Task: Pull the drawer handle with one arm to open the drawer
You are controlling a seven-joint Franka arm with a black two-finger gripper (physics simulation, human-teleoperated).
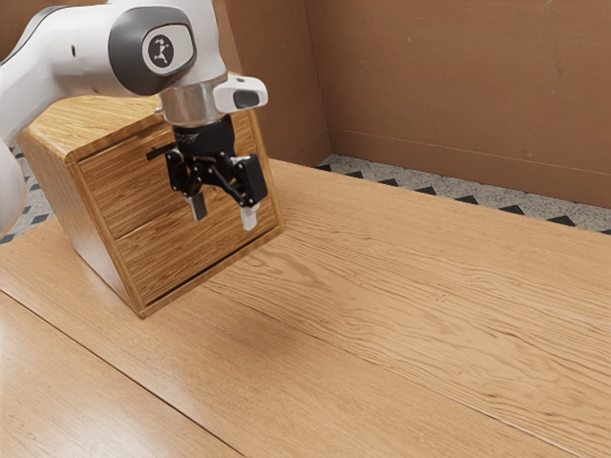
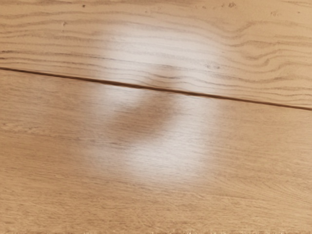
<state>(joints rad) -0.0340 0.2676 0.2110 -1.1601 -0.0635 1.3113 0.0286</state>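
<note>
Exterior view, entries from that view's left to its right.

**Hazards (judged):**
- White seven-joint robot arm point(image 1: 57, 57): it crowds the cabinet top, so a careless reach could knock or shove the cabinet.
- Slim black drawer handle point(image 1: 158, 151): it sits higher than the fingertips. Closing from here would likely catch only air or clip one end, and a shallow hold could slip off mid-pull.
- Black two-finger gripper point(image 1: 222, 212): fingers spread wide, nothing between them, tips aimed down at the table. It hangs just in front of the drawer fronts, so its body may strike the wood first.
- The cabinet looks free-standing, so a skewed pull might drag the whole cabinet instead of sliding the drawer out.

**Task item, appearance:**
- Small oak-veneer two-drawer cabinet point(image 1: 76, 124): stands at the left end of the table, turned at an angle to the table's boards.
- Upper wooden drawer front point(image 1: 119, 186): appears flush with the frame, so shut.
- Lower wooden drawer front point(image 1: 177, 253): likewise flush.
- The handle is on the upper drawer front and mostly hidden behind the gripper. It is possibly a horizontal bar, but its full shape cannot be told.

**Surroundings:**
- Light plank-wood table point(image 1: 401, 315).
- Wrist view: dark seam between the table boards point(image 2: 156, 88), with a soft grey shadow point(image 2: 146, 119) just beside it.
</note>
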